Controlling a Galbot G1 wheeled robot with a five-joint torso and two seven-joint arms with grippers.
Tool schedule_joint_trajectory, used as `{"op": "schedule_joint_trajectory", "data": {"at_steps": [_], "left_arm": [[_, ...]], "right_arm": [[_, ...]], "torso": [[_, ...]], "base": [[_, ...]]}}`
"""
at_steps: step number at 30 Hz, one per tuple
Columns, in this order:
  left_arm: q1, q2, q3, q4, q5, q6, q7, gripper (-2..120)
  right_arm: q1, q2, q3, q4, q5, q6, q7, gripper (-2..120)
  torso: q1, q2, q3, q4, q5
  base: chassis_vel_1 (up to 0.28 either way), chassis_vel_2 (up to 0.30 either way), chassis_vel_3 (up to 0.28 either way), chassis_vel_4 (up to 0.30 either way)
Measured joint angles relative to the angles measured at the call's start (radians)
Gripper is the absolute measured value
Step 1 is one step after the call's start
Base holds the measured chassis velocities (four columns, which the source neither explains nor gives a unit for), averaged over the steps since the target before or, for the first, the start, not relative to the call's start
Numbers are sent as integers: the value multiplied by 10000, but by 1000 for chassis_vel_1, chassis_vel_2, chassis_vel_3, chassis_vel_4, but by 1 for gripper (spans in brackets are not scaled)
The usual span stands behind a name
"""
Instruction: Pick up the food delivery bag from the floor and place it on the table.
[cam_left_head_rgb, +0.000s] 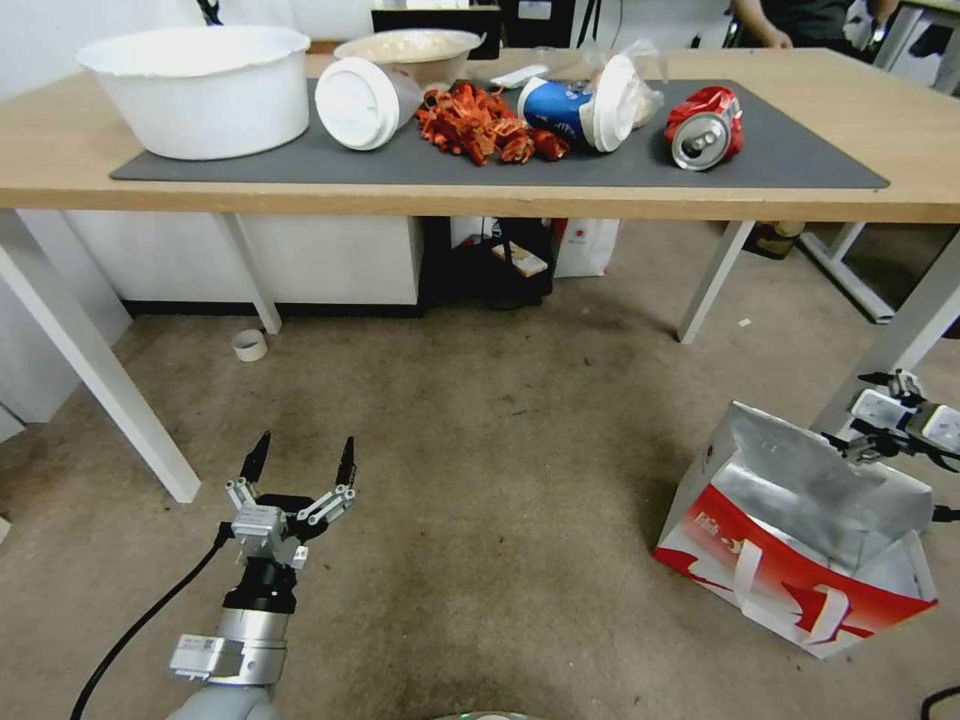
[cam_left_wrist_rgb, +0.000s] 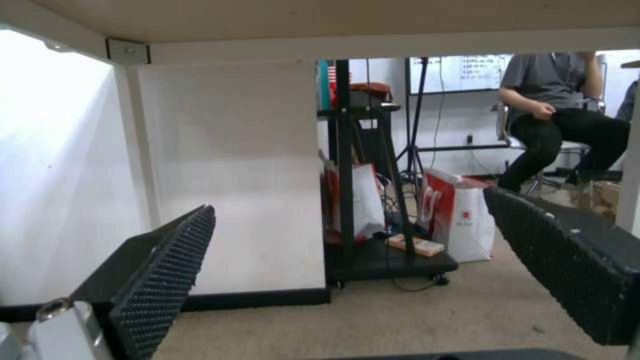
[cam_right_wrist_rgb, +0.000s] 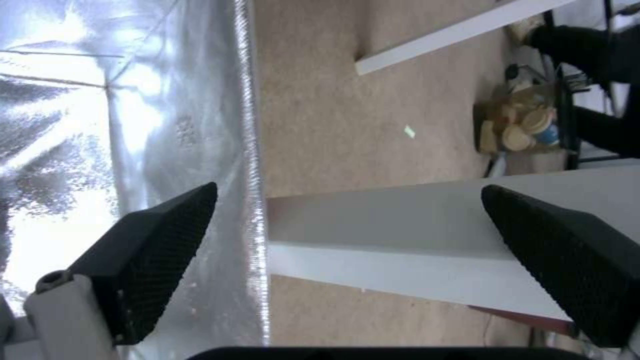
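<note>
Bag pickup: R arm lined up at rim

L gripper (cam_left_head_rgb: 300, 452) idles low over floor (cam_left_head_rgb: 480, 480), fingers spread, well clear. Food delivery bag (cam_left_head_rgb: 800, 540) stands on floor, right, beside table (cam_left_head_rgb: 500, 195) leg. R gripper (cam_left_head_rgb: 850, 440) nearer, fingers wide, astride bag's foil back rim (cam_right_wrist_rgb: 250, 150).

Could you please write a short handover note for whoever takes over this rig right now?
Left gripper: open, empty, low over the floor before the table.
Right gripper: open, straddling the foil-lined back rim of the food delivery bag, not closed on it.
Bag: open, on the floor by the table's right leg.
Done: right arm is at the bag.
Left: grip, lift, place on the table.
</note>
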Motion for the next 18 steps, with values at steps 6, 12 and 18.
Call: {"op": "schedule_joint_trajectory", "data": {"at_steps": [6,12,18], "left_arm": [[-13,-2,0,15,6,0,-10,100],[-12,-44,-6,-10,54,0,-15,100],[40,-78,-52,-75,64,-13,-22,100]], "right_arm": [[96,219,-236,-169,-1,-39,43,100],[559,482,-882,-215,-2,-173,246,100],[1227,726,-1686,-294,-7,-257,315,100]], "torso": [[0,0,0,2,2],[1,-1,1,-18,1],[2,-1,2,-19,-1]], "base": [[0,0,0,0],[0,0,0,0],[0,0,0,0]]}}
